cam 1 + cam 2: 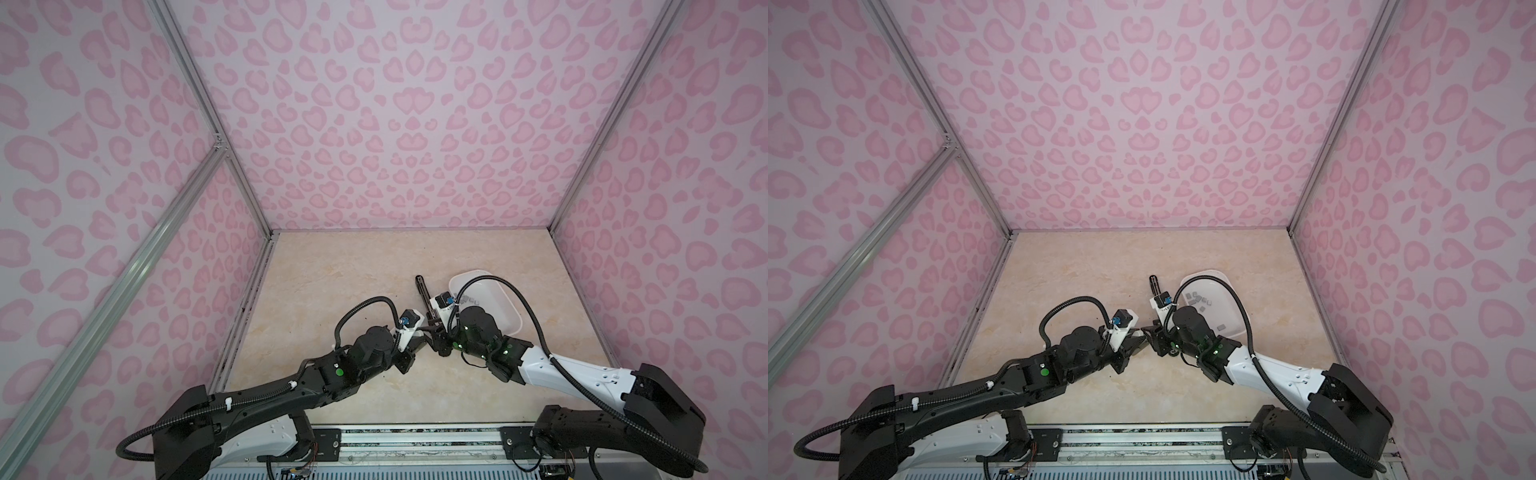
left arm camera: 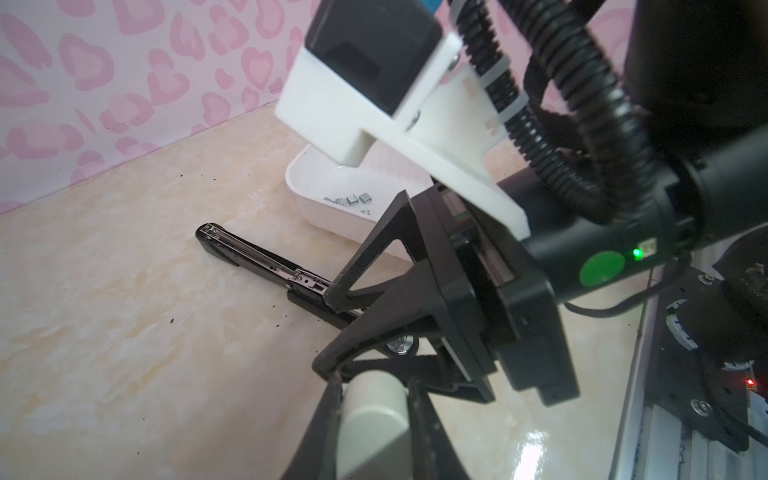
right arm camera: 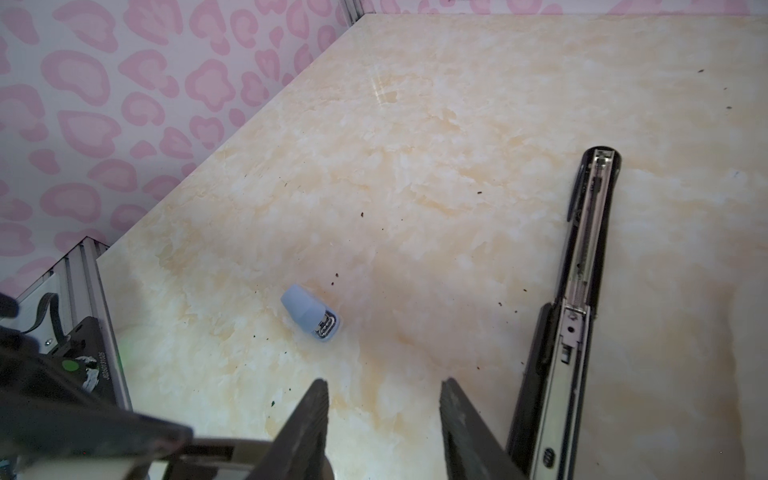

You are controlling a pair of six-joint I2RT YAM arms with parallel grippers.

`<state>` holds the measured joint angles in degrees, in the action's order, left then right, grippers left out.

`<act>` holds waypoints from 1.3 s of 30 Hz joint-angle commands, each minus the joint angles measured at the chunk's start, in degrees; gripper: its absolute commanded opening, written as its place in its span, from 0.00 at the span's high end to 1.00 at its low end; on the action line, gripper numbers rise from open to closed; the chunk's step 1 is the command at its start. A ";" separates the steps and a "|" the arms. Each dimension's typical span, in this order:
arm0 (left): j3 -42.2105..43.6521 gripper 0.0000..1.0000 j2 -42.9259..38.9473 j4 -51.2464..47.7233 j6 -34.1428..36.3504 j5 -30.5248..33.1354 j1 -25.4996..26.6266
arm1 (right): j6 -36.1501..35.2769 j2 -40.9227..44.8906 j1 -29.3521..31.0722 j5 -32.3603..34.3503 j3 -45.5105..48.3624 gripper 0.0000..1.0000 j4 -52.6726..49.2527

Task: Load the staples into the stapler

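A long black stapler [image 1: 422,291] [image 3: 586,232] lies opened out flat on the marble table, its metal channel facing up. Several grey staples [image 1: 1200,299] [image 2: 353,199] lie in a white tray [image 1: 498,299]. My left gripper [image 2: 374,382] [image 1: 420,334] is shut on a small cream rounded object, right against one finger of the right gripper. My right gripper [image 3: 384,399] [image 1: 436,332] hangs open over bare table beside the black stapler's hinge end, nothing between its fingers. A small light-blue object [image 3: 309,318] lies ahead of it.
The tray [image 1: 1225,286] sits at the right of the black stapler [image 1: 1155,286], partly under the right arm's cable. Pink patterned walls close in three sides. An aluminium rail [image 1: 415,440] runs along the near table edge.
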<state>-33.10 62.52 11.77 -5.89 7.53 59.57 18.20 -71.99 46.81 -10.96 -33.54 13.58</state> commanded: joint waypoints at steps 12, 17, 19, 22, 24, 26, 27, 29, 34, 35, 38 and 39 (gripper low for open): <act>6.81 0.96 -10.33 10.56 -0.62 1.70 -1.18 | -0.26 -1.43 1.11 -4.44 -0.20 0.55 1.52; 7.74 0.96 -11.49 11.50 -1.18 -0.99 -2.31 | -1.27 -2.32 2.72 -6.50 -0.71 0.55 2.72; 7.79 0.96 -11.42 11.69 -1.22 -1.20 -2.30 | -1.75 -2.45 3.51 -7.01 -0.86 0.55 3.00; 7.76 0.96 -11.45 11.66 -1.40 -1.55 -2.53 | -2.21 -2.25 3.95 -7.00 -0.97 0.55 3.14; 7.97 0.96 -12.04 11.75 -1.40 -1.64 -2.66 | -1.38 -1.65 3.27 -5.92 -0.42 0.55 2.95; 8.62 0.96 -13.17 12.12 -1.36 -1.64 -2.79 | -1.19 -0.97 2.58 -5.92 0.04 0.55 3.03; 9.02 0.96 -13.75 12.42 -1.48 -1.68 -2.96 | -1.36 -0.56 2.37 -5.54 0.14 0.55 2.71; 9.64 0.96 -14.70 12.82 -1.45 -1.98 -3.22 | -1.75 0.45 2.39 -4.43 0.23 0.56 2.09; 10.49 0.96 -14.85 13.94 -1.23 -4.41 -3.83 | -3.91 5.49 2.41 -2.65 2.73 0.51 2.85; 10.39 0.96 -14.52 14.06 -1.18 -5.08 -3.93 | -4.85 7.09 2.41 -2.96 3.75 0.48 3.52; 10.68 0.96 -13.99 15.00 -0.69 -8.37 -4.41 | -7.79 12.15 2.38 -5.58 7.50 0.36 7.62; 10.90 0.96 -14.00 15.35 -0.38 -9.68 -4.55 | -9.07 13.69 2.50 -6.81 9.00 0.33 9.67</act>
<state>-22.61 48.29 22.52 -6.70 2.46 55.44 13.37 -61.28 49.19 -15.11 -27.40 17.32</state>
